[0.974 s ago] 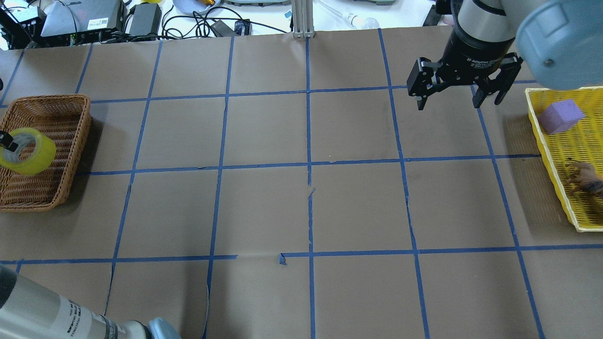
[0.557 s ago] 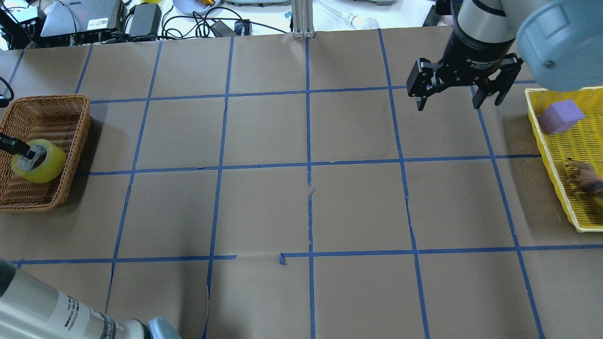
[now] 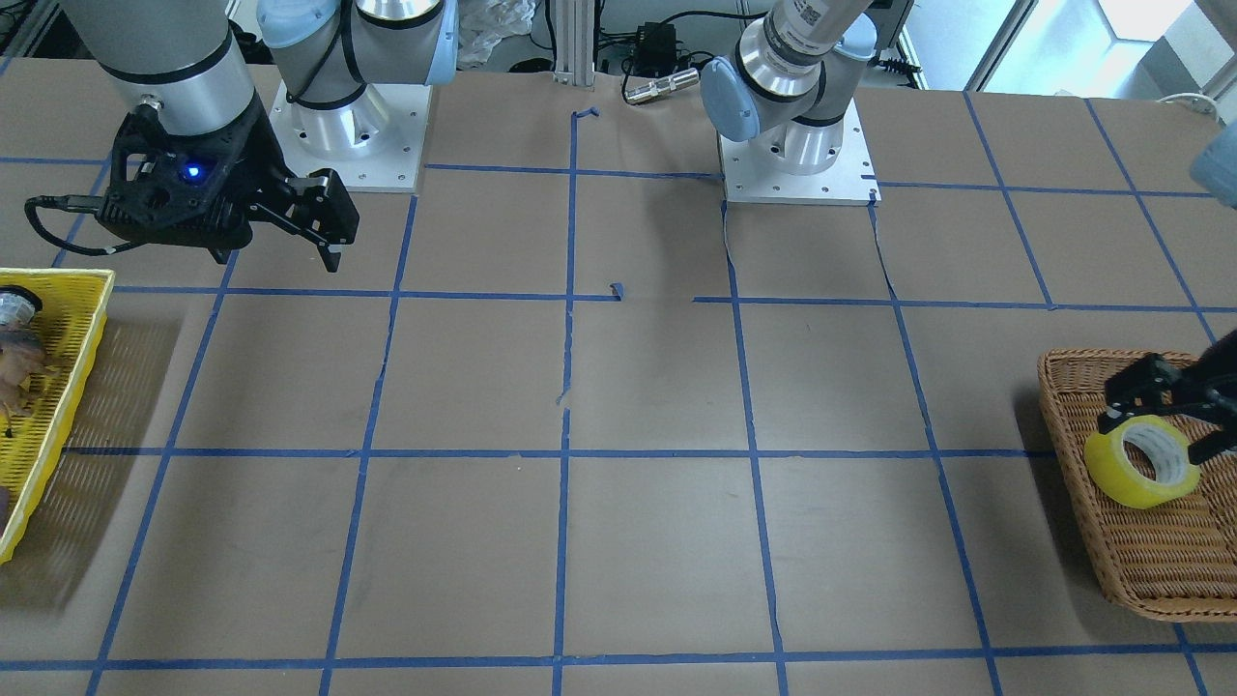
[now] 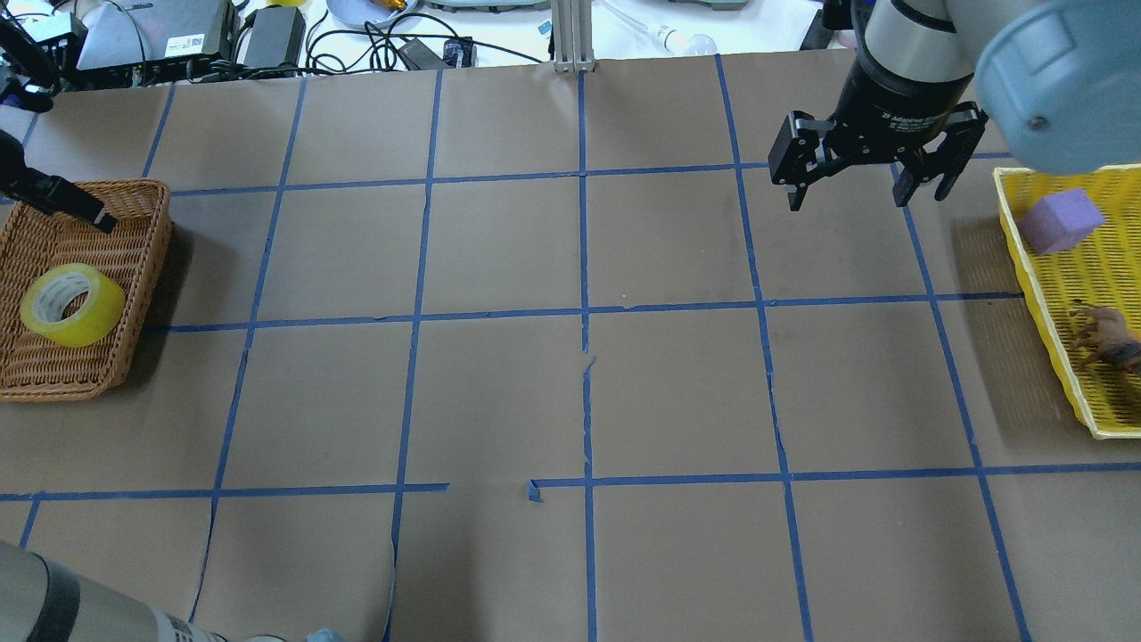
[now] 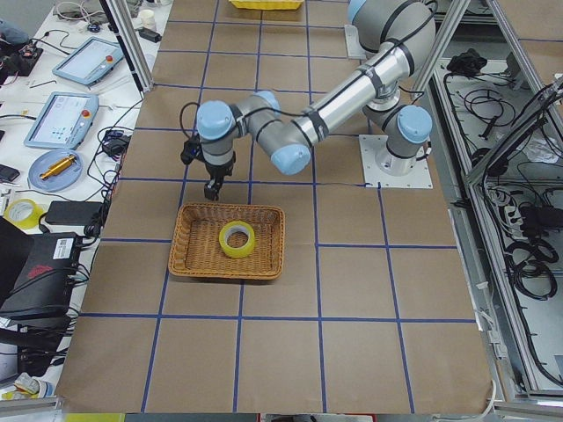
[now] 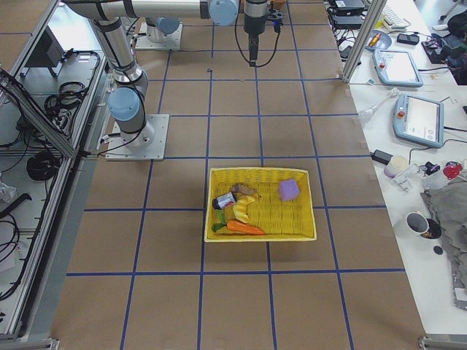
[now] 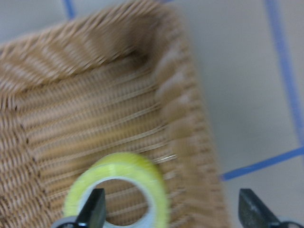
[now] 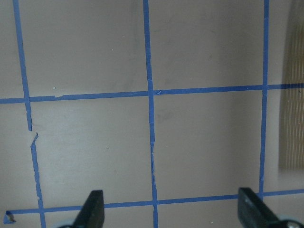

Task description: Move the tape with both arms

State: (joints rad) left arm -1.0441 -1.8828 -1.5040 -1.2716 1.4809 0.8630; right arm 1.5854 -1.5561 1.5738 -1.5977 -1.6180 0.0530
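The yellow tape [image 4: 62,305] lies flat in the wicker basket [image 4: 134,232] at the table's left end, its pale core facing up. It also shows in the front view [image 3: 1143,463] and the left side view [image 5: 236,239]. My left gripper [image 3: 1155,440] is open and empty, raised above the basket; only one finger [image 4: 76,203] shows in the overhead view. In the left wrist view the open gripper [image 7: 171,211] stands over the tape [image 7: 123,168]. My right gripper [image 4: 849,198] is open and empty, hanging above the table at the far right, also seen from the front [image 3: 278,256].
A yellow tray [image 4: 1034,285] at the right end holds a purple block [image 4: 1061,219], a toy animal [image 4: 1105,334] and other small items. Cables and devices [image 4: 178,40] lie beyond the table's far edge. Blue tape lines grid the brown table.
The left gripper lowered the tape into the basket, let it go and drew up and away. The tape now lies free. The right gripper has barely moved.
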